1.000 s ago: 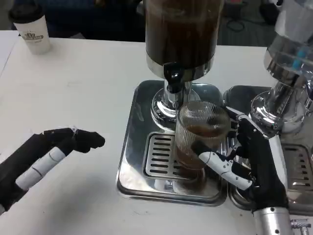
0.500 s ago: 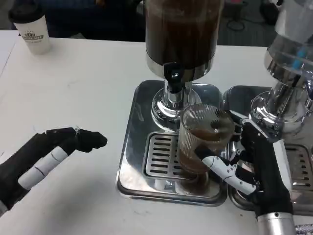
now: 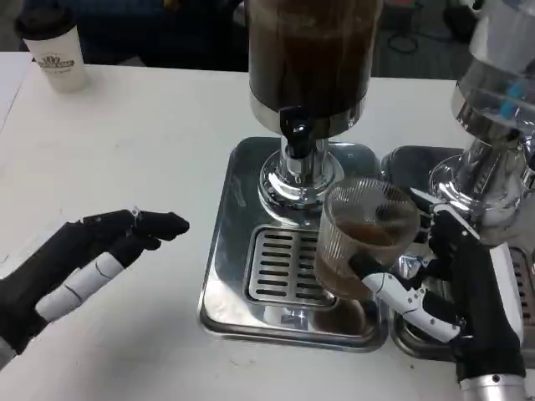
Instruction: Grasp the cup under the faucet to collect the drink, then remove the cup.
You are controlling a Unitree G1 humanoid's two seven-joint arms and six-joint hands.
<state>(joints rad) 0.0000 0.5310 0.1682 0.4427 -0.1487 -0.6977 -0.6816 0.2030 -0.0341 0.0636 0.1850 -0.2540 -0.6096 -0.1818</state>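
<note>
White table (image 3: pixel 150 142), steel tray (image 3: pixel 221 276).
Our right hand (image 3: pixel 456 288) grips the ribbed clear cup (image 3: pixel 364 238) of brown drink; our left hand (image 3: pixel 92 259) hovers empty, fingers extended.

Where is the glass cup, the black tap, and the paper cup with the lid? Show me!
glass cup (image 3: pixel 365 238), head view, on its ribbed side wall, above the drink.
black tap (image 3: pixel 298 127), head view, on its dark handle.
paper cup (image 3: pixel 57 60), head view, on its printed white side.

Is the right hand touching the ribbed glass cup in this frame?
Touching. In the head view, the right hand wraps its fingers around the cup, holding it tilted above the drip tray.
</note>
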